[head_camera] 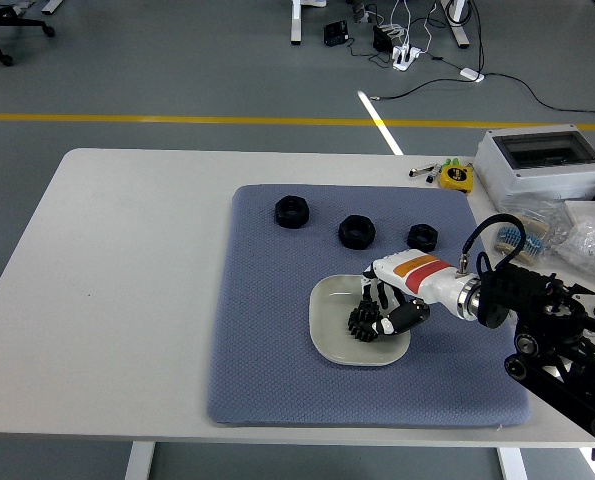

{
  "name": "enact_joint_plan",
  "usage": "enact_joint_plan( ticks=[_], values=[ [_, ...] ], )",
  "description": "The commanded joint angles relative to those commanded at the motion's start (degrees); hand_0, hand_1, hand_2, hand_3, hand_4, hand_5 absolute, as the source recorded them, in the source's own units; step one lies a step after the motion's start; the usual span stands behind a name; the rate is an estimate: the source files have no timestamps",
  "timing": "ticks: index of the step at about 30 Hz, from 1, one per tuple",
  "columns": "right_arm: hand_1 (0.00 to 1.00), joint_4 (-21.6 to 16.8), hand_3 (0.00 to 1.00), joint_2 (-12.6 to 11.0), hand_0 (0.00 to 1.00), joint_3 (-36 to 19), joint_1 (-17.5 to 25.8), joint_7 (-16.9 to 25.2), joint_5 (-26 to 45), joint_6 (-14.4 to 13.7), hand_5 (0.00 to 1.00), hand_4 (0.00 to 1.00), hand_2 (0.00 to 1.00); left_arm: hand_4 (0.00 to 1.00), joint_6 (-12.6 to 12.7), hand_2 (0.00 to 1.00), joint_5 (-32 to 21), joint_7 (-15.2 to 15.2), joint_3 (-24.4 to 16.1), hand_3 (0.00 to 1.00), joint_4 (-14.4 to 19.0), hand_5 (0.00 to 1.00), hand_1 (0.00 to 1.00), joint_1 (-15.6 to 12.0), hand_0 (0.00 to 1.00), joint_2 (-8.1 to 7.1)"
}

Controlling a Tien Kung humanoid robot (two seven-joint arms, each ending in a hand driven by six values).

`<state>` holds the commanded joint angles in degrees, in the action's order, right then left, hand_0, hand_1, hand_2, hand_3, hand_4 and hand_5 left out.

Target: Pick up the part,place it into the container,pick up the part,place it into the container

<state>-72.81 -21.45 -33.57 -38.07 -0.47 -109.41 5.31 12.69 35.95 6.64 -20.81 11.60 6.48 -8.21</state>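
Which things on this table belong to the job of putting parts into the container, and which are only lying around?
Job things:
- three black parts on the blue mat
- white container
- black part in the right hand, over the container

Just lying about:
- grey box
- tape measure
- plastic bags

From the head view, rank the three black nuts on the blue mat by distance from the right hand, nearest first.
From the right hand over the white dish:
1. Small black nut, right end of the row, behind the hand.
2. Middle black nut, slightly farther, close to call.
3. Left black nut, farthest, far-left.
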Motion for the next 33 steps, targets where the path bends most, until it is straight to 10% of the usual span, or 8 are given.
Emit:
enact_joint_plan(
  ticks=[33],
  values=[
    [0.331,-2.8,0.527,-1.3,0.086,-5.8,1.4,1.3,-2.8,5.7,0.363,0.957,0.478,0.676,-0.1,0.674,0.7,0.3,-0.5,0.581,0.0,0.632,0.633,-0.4,0.708,0.00]
  ],
)
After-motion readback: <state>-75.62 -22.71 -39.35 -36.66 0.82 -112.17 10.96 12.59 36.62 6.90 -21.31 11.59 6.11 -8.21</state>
